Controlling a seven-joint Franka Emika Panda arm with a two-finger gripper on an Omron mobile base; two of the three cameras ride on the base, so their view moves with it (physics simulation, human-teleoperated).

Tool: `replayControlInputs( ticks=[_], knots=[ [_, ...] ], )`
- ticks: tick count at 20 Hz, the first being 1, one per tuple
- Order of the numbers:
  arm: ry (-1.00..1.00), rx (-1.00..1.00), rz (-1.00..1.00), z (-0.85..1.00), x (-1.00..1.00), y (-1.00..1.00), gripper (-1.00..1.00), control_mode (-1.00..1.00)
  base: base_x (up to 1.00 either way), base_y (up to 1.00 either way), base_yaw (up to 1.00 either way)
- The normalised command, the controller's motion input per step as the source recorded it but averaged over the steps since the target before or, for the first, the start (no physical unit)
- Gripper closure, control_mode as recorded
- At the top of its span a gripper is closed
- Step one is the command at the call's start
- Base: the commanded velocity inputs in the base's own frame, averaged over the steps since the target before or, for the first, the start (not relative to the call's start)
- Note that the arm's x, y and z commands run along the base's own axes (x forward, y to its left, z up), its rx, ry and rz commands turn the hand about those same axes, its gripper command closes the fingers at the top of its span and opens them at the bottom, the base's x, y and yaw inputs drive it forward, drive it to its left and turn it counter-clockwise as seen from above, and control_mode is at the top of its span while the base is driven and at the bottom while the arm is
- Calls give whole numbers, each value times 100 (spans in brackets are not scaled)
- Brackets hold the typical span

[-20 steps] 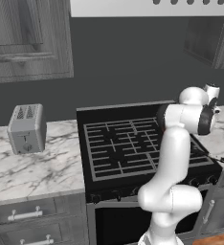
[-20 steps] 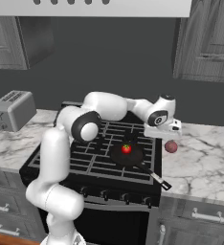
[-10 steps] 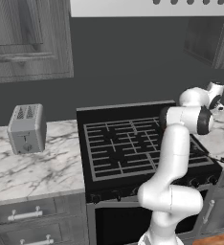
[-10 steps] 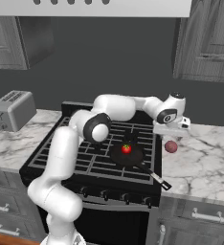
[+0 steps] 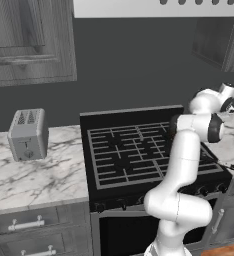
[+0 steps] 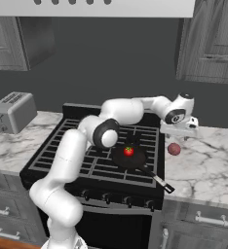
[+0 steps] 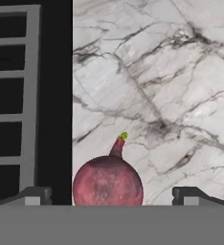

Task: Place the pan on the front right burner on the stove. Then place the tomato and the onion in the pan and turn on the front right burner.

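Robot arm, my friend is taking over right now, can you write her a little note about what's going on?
Gripper: open, holding nothing, above the marble counter right of the stove. In the hand view the onion sits between the two fingertips.
Pan: on the front right burner, handle pointing to the stove's front right corner.
Tomato: in the pan.
Onion: on the counter, just right of the stove, not in the pan.
Done: pan placed, tomato in.
Left: grab the onion, put it in the pan, then turn on the front right burner.
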Motion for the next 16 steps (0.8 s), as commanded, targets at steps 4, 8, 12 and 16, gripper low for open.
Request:
replayControlInputs(
  ticks=[4, 8, 12, 16],
  knots=[
    [2, 0, 0, 0, 0, 0, -100, -100, 0, 0, 0],
    [2, 0, 0, -3, -2, 0, -100, -100, 0, 0, 0],
    [1, 0, 0, -16, -9, 0, -100, -100, 0, 0, 0],
    [0, 0, 0, -23, -12, 10, -100, -100, 0, 0, 0]
  ],
)
